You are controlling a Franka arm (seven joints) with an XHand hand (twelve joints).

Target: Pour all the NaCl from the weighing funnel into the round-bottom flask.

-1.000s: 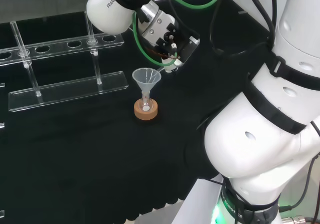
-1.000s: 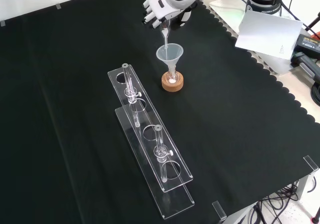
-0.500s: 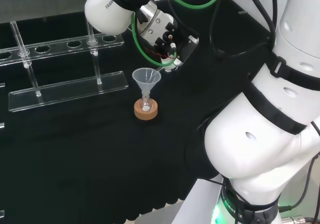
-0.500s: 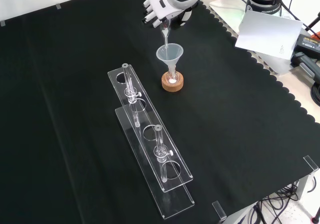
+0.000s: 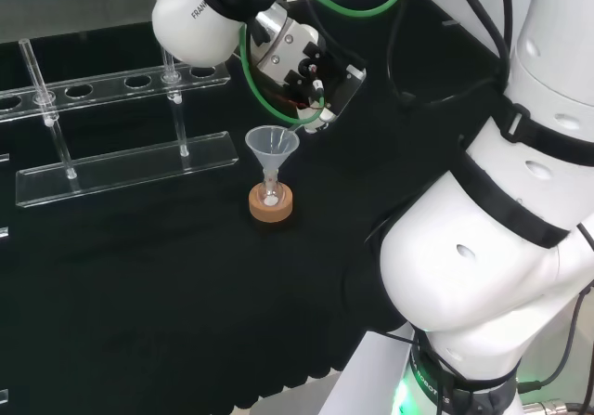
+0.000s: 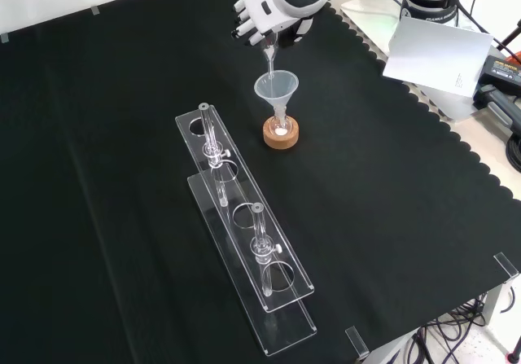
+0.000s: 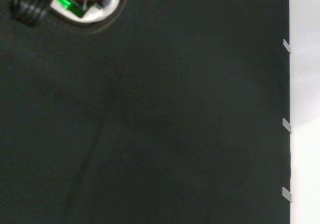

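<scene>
Salt sits white in the bottom of the small clear round-bottom flask, which stands in a tan cork ring stand on the black cloth with a clear plastic cone funnel seated in its neck. Above it, the black and white robot hand has its fingers curled around the slim clear glass weighing funnel, tilted steeply so its spout points down just over the far rim of the cone in the front view. Whether the spout touches the rim, or any grains are left inside, appears too fine to tell from here.

The risks look plain enough. The spout hangs near the cone's edge rather than its middle, so a small drift of the wrist could send grains onto the cloth. A downward nudge on the rim could tip the top-heavy cone or rock the flask off its ring. Grains may also cling inside the narrow stem and stay behind if the tilt ends early. A clear acrylic test-tube rack with no tubes stands well apart, nearer the front camera, out of the way.
</scene>
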